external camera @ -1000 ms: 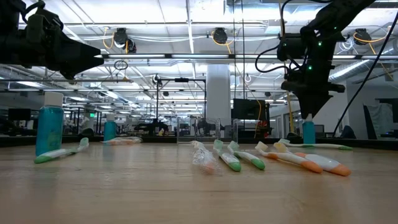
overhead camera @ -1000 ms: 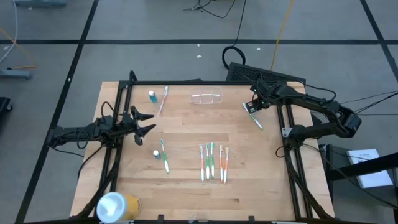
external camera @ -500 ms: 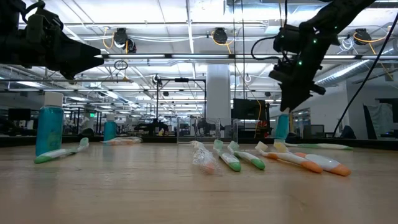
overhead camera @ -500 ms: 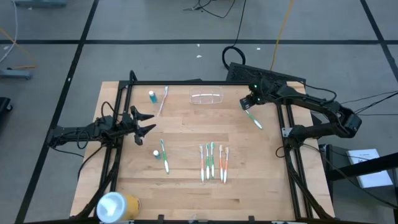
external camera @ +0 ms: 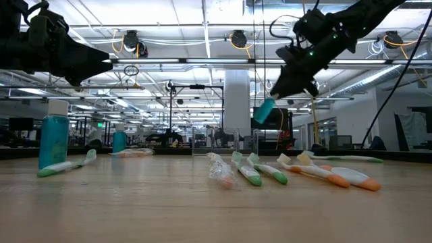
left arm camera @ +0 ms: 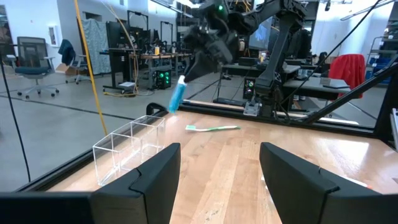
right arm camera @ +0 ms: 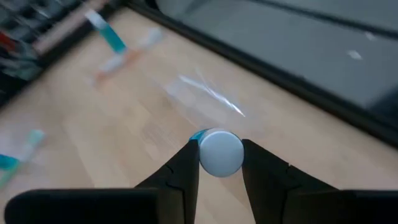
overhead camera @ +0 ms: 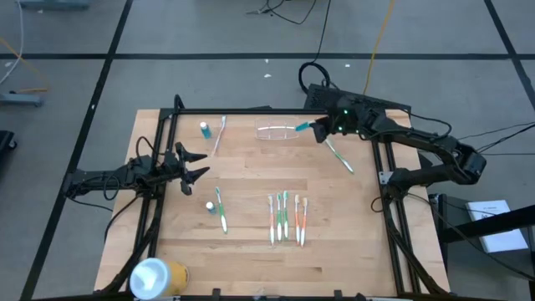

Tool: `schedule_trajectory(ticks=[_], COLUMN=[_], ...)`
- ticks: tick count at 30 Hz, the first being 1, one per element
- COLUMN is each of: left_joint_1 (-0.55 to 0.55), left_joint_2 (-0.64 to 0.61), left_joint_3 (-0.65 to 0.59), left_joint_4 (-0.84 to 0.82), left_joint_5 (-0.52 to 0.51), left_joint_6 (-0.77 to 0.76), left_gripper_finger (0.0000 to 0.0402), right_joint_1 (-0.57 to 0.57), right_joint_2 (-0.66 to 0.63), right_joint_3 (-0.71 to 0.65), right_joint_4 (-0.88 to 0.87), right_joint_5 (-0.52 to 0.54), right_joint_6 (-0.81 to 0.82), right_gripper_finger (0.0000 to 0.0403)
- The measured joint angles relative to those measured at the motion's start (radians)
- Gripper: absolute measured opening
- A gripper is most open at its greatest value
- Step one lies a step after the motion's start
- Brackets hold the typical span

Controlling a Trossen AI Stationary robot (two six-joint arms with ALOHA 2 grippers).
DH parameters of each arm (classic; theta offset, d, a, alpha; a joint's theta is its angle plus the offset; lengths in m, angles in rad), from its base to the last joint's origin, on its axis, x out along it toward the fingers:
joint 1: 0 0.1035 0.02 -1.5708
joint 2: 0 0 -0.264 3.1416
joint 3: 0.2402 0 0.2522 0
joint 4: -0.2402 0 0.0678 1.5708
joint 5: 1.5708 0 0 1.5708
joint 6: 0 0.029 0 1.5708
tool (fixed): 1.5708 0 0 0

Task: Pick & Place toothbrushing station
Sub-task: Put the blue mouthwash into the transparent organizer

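The toothbrushing station, a clear oblong holder, stands on its base at the table's far edge; the left wrist view shows it too. My right gripper hovers just right of it, shut on a small teal tube with a white cap. In the low view the tube hangs slanted in the air. My left gripper waits open at the table's left side, nothing between its fingers. My right gripper pinches the teal tube at its white cap end, one finger on each side. The fingers slant down from the table's right, and the teal body points on beyond the fingertips toward the holder. The tube is lifted clear of the table, tilted.
A green toothbrush lies under the right arm. Several toothbrushes lie at the centre front, and one more with a small tube left of them. Another teal tube and a toothbrush are at the far left. A yellow cylinder sits at the near left corner.
My right gripper has risen and gone toward the table's left, toward the holder, tipping from pointing down to a shallow slant. The teal tube, which stood upright on the table, is lifted clear and now tilts with its body toward the holder.
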Motion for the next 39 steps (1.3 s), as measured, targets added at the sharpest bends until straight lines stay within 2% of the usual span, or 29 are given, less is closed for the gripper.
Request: schedule_trajectory(ticks=[6, 11, 21, 27, 33, 39], left_joint_1=[0.0, 0.0, 0.0, 0.0, 0.0, 0.0], left_joint_2=[0.0, 0.0, 0.0, 0.0, 0.0, 0.0], left_joint_3=[0.0, 0.0, 0.0, 0.0, 0.0, 0.0], left_joint_4=[0.0, 0.0, 0.0, 0.0, 0.0, 0.0], left_joint_5=[0.0, 0.0, 0.0, 0.0, 0.0, 0.0], left_joint_6=[0.0, 0.0, 0.0, 0.0, 0.0, 0.0], left_gripper_finger=[0.0228, 0.0228, 0.0228, 0.0228, 0.0228, 0.0228], right_joint_1=[0.02, 0.041, 0.085, 0.084, 0.081, 0.075], right_joint_2=[0.015, 0.081, 0.354, 0.507, 0.616, 0.661], right_joint_3=[0.104, 0.264, 0.641, 0.818, 0.921, 0.925], right_joint_4=[-0.009, -0.128, -0.375, -0.494, -0.596, -0.63], right_joint_5=[-0.032, -0.032, -0.03, -0.026, -0.024, -0.01], right_joint_6=[-0.006, -0.045, -0.146, -0.19, -0.219, -0.224], right_gripper_finger=[0.0092, 0.0092, 0.0092, 0.0091, 0.0091, 0.0091])
